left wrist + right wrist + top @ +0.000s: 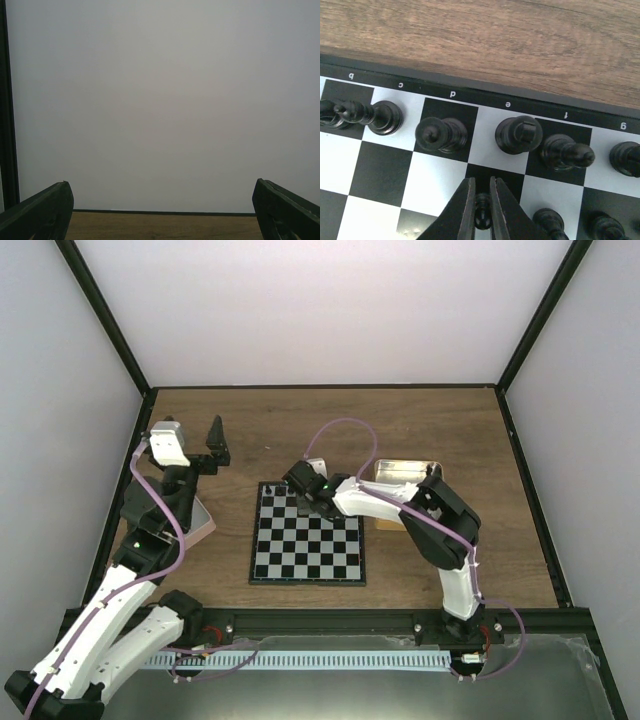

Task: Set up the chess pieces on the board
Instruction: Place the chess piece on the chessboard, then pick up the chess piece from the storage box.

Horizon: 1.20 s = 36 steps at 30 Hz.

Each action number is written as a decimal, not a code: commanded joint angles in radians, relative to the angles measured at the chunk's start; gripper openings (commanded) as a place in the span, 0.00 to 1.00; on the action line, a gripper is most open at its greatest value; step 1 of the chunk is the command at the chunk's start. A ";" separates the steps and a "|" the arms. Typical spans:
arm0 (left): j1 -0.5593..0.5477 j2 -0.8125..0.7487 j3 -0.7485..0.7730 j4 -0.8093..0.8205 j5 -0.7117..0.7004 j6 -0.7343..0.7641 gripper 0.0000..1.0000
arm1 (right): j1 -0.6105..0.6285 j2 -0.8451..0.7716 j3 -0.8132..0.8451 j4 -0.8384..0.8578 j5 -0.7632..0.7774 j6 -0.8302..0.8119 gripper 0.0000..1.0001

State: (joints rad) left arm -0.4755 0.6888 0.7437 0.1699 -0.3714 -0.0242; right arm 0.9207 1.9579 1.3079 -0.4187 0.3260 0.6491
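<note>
Chess pieces (pixel 519 134), all black, stand in a row along the lettered rim of the board (pixel 300 552), one to a square on the files from b to g in the right wrist view. Two more small pieces stand on the next row in, below f and g. On that same row, below the d and e pieces, a pawn (pixel 481 211) sits pinched between the fingers of the right gripper (pixel 481 186), which are closed narrowly on its head. Whether its base touches the square, I cannot tell.

The board lies flat in the middle of the table (pixel 450 430), with the pieces gathered at its far edge. An open box lies just to the right of its far right corner, behind the right arm. A pink tray (pixel 203 521) lies to the board's left, partly under the left arm.

The left gripper (pixel 161 205) is held up over the table's far left, well away from the board, its fingers spread wide with nothing between them, facing the wall (pixel 160 100).
</note>
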 commanded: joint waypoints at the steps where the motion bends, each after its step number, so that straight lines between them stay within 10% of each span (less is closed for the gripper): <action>1: 0.005 -0.009 0.001 0.014 -0.014 0.004 1.00 | 0.007 0.022 0.046 -0.052 0.042 0.038 0.09; 11: 0.005 -0.005 0.000 0.014 -0.012 0.006 1.00 | 0.003 -0.138 0.052 -0.041 0.007 0.020 0.34; 25: 0.005 -0.011 -0.001 0.014 -0.003 0.007 1.00 | -0.332 -0.502 -0.253 -0.063 0.169 0.141 0.36; 36: 0.005 0.003 0.000 0.013 0.006 0.000 1.00 | -0.638 -0.493 -0.407 -0.025 0.088 0.093 0.28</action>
State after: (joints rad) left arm -0.4755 0.6903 0.7437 0.1703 -0.3752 -0.0235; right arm 0.3466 1.4322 0.9112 -0.4652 0.4374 0.7677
